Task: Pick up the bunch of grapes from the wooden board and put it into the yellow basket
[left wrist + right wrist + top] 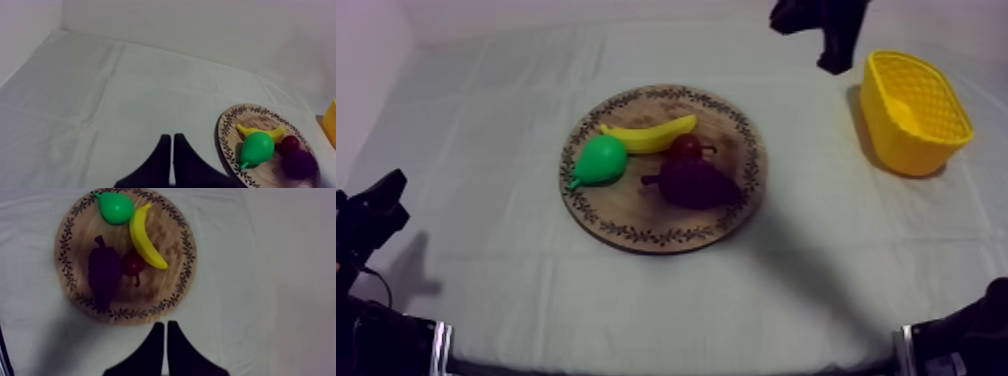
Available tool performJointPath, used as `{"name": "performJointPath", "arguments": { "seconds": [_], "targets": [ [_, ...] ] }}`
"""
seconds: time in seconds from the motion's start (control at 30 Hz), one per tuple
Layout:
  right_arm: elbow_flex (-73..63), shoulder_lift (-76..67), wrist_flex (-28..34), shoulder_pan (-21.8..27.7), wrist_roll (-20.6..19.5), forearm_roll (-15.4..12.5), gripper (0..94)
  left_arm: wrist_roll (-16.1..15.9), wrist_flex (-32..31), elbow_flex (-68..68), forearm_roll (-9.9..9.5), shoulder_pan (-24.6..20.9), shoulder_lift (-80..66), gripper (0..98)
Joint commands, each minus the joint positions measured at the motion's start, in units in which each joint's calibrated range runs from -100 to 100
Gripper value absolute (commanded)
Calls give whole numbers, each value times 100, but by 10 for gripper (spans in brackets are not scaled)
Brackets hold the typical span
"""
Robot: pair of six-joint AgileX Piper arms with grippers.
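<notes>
On the round wooden board (pixel 628 208) lies the dark purple bunch of grapes (pixel 694 184), at its right front, touching a small red fruit (pixel 686 147). The yellow basket (pixel 892 136) stands at the table's right. My right gripper (pixel 834 66) hangs shut high at the back, between board and basket. In the right wrist view its fingers (pixel 165 323) form a narrow wedge just off the board's rim (pixel 165 288), apart from the grapes (pixel 104 270). My left gripper (pixel 391 185) rests low at the left, shut (pixel 172 136), with the grapes (pixel 300 164) far beyond it.
A banana (pixel 648 134) and a green pear (pixel 601 160) share the board's back and left. The cloth-covered table runs bare around the board. White walls close in the back and left. The basket's edge (pixel 331 122) shows past the board.
</notes>
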Motion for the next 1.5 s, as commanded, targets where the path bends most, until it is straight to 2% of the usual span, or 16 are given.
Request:
{"name": "performJointPath", "arguments": {
  "seconds": [0.0,0.4,0.77,0.83,1.17,1.27,1.47],
  "targets": [
    [-261,436,295,-86,6,25,7,1,-3,-3,-3,0,0,1],
    [-1126,1703,1432,-419,-87,226,7,1,-3,-3,-3,0,0,1],
    [-1235,2057,1513,-499,-75,213,28,1,-3,-3,-3,0,0,1],
    [-1207,2065,1476,-502,-59,179,100,1,-3,-3,-3,0,0,1],
    [-707,2037,1225,-518,-58,129,777,1,-3,-3,-3,0,0,1],
    [-525,2065,1138,-563,-65,139,867,1,-3,-3,-3,0,0,1],
    [-308,2275,935,-655,-108,92,909,1,-3,-3,-3,0,0,1]
  ]
}}
